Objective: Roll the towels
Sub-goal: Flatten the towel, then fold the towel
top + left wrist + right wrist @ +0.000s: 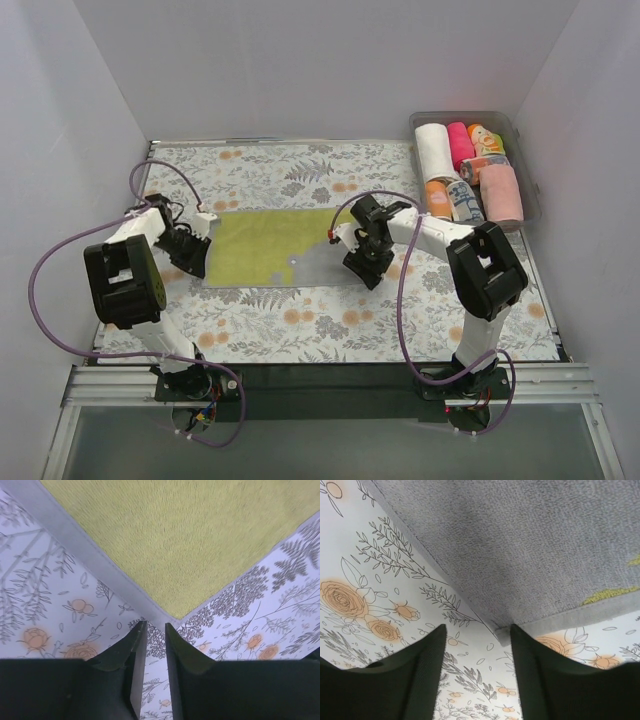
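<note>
A yellow-green towel [262, 243] with a grey border and a grey right part lies flat on the flowered tablecloth. My left gripper [190, 256] is at its near left corner. In the left wrist view the gripper [154, 626] stands a narrow gap apart and empty, with the towel's corner [169, 616] just ahead of the tips. My right gripper [364, 266] is at the near right corner. In the right wrist view it [477, 630] is open, and the grey towel corner [503, 636] lies on the cloth beside the right finger [530, 655].
A clear bin [524, 172] at the back right holds several rolled towels, white [434, 150], pink [460, 143] and patterned ones. Purple cables loop off both arms. White walls close in the table on the left, back and right.
</note>
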`<state>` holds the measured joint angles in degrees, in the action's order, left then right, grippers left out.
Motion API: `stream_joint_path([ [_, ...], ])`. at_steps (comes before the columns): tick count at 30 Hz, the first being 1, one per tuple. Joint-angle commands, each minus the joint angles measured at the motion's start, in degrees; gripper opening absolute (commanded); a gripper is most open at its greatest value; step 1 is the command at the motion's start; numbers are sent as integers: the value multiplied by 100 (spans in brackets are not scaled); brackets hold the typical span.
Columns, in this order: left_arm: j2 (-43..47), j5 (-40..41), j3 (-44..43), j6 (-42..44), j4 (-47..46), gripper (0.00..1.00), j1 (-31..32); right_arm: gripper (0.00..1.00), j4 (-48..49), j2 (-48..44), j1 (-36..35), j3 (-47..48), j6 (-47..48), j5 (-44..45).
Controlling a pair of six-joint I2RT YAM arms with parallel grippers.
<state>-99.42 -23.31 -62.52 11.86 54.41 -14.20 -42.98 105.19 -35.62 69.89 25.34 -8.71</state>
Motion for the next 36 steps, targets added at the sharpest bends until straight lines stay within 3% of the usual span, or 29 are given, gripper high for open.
stream_joint_path([
  [1,379,-690,-558,168,271,21,-66,54,-87,-261,116,411,23,-25],
  [5,467,-1140,-1252,54,325,38,-57,61,-193,-455,485,1052,155,-402],
  [9,30,-1079,-1981,-227,26,43,-66,61,-193,-447,845,1832,296,-921],
  [15,-999,-930,-3142,-1097,-659,36,-66,43,-176,756,1451,3424,-319,-790],
  [19,-1553,-939,-3512,-1546,-1134,34,-66,38,-61,1362,1663,3926,-451,-474],
  [26,-2029,-877,-3908,-1695,-1266,34,-66,37,123,2181,1821,4577,-513,-298],
  [36,-2292,-807,-3890,-1634,-1214,40,-57,40,176,2656,1821,4613,-530,-728],
])
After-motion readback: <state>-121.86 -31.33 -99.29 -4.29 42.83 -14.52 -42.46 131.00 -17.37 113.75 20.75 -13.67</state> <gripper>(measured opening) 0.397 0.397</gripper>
